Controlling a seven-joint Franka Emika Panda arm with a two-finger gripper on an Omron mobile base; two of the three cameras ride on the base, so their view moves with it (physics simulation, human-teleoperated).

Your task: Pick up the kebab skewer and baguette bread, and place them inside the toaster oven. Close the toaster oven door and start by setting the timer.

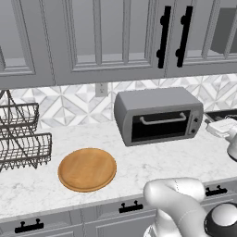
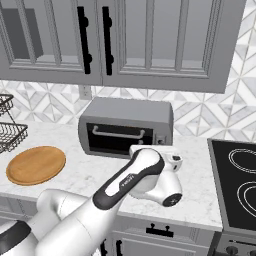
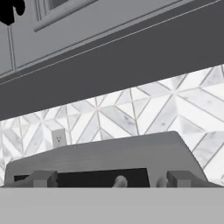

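Observation:
The toaster oven stands against the tiled wall, a grey box with rounded top edges. Its door, black glass with a grey bar handle, stands upright and shut. The knob strip is at its right end. My gripper is open, its two finger tips set wide apart and nothing between them. It points at the oven's front from a little way off. In the left base view the gripper hovers just right of the knob strip. The kebab skewer and the baguette bread are out of view.
A round wooden board lies bare on the marble counter, left of the oven. Wire baskets stand at the far left. A black cooktop is at the right. Wall cabinets hang low above the oven.

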